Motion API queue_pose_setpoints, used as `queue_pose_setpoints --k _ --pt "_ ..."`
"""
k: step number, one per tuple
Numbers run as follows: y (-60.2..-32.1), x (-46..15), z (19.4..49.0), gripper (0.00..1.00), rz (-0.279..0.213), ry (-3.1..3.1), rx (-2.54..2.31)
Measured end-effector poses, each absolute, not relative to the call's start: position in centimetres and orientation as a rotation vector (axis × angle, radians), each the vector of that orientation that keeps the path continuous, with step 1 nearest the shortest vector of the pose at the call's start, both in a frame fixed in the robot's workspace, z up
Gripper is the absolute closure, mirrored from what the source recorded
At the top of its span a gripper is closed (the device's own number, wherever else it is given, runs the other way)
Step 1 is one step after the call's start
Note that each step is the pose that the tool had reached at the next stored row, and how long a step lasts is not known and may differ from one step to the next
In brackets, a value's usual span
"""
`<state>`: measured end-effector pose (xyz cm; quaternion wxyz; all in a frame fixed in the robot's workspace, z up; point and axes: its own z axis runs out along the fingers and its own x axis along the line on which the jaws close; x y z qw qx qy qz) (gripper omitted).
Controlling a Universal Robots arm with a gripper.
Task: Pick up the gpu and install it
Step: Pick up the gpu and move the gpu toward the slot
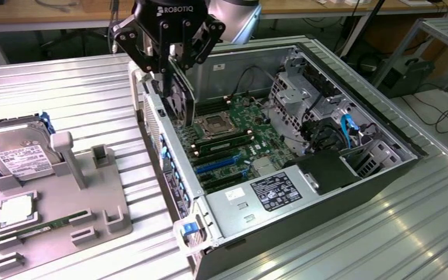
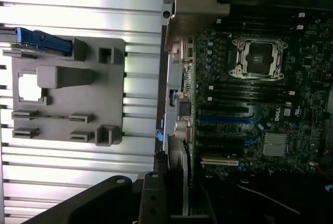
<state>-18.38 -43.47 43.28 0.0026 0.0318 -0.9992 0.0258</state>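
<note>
The gpu hangs upright, thin and dark edge-on, just inside the rear wall of the open computer case. My gripper is shut on its upper part, one finger on each face. Its lower edge is over the motherboard, near the CPU socket and above the blue expansion slots. In the wrist view the gpu runs between the fingers of my gripper, along the case's rear wall, with the blue slots just beyond it.
A grey fixture plate lies on the ribbed metal table at the exterior view's left, carrying a hard drive, a CPU chip and a RAM stick. The power supply and drive cages crowd the case.
</note>
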Motion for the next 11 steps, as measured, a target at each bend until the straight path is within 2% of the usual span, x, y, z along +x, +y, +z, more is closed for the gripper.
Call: queue_pose_setpoints --k 11 --pt "-43.5 -17.2 43.3 0.72 0.081 -3.134 0.1"
